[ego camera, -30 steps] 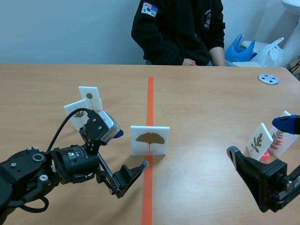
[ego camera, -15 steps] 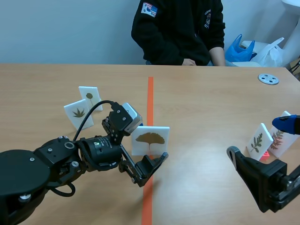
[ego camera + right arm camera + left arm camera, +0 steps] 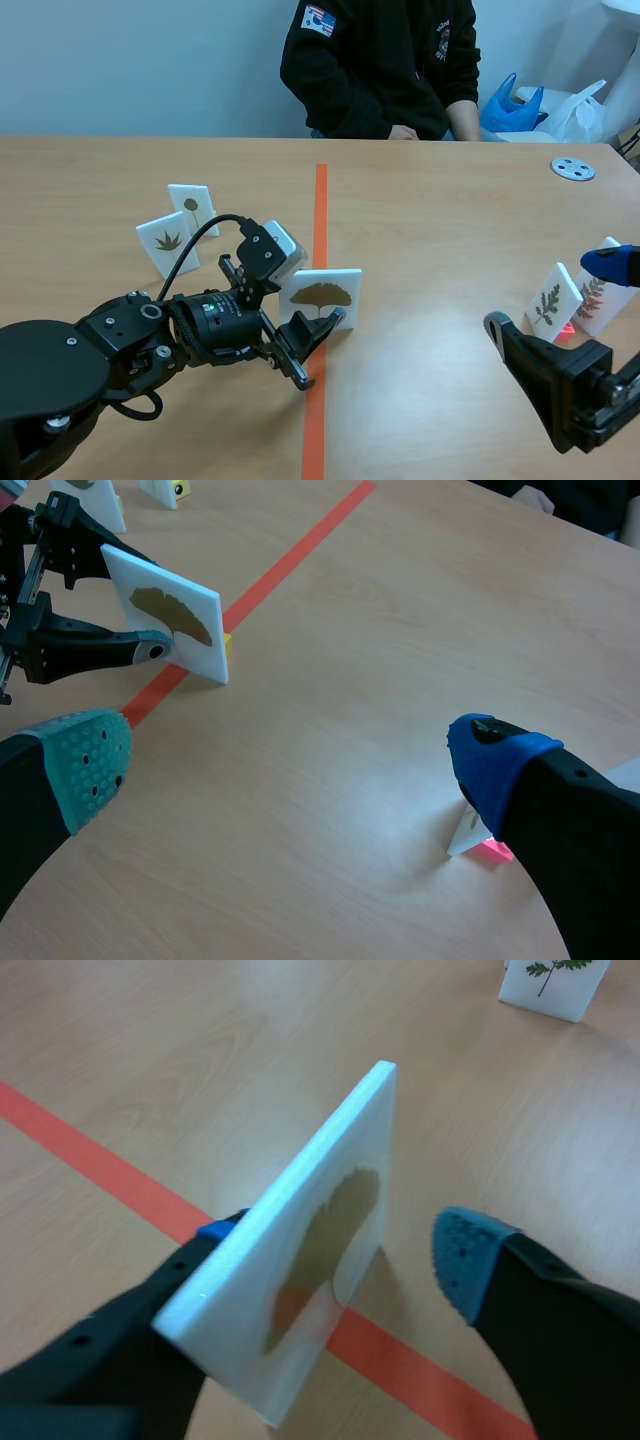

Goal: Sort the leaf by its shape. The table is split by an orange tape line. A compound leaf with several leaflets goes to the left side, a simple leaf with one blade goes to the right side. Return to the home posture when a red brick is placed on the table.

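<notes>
The white ginkgo card (image 3: 320,298) stood upright on the orange tape line (image 3: 320,200), its 1 golden fan-shaped blade facing the robot. Left of the line stood 2 white cards close together: the palmate-leaf card (image 3: 168,241) and, just behind it, the round-leaf card (image 3: 193,207). Far right, 2 more leaned together: the green sprig card (image 3: 552,300) and the reddish sprig card (image 3: 598,297)
</notes>
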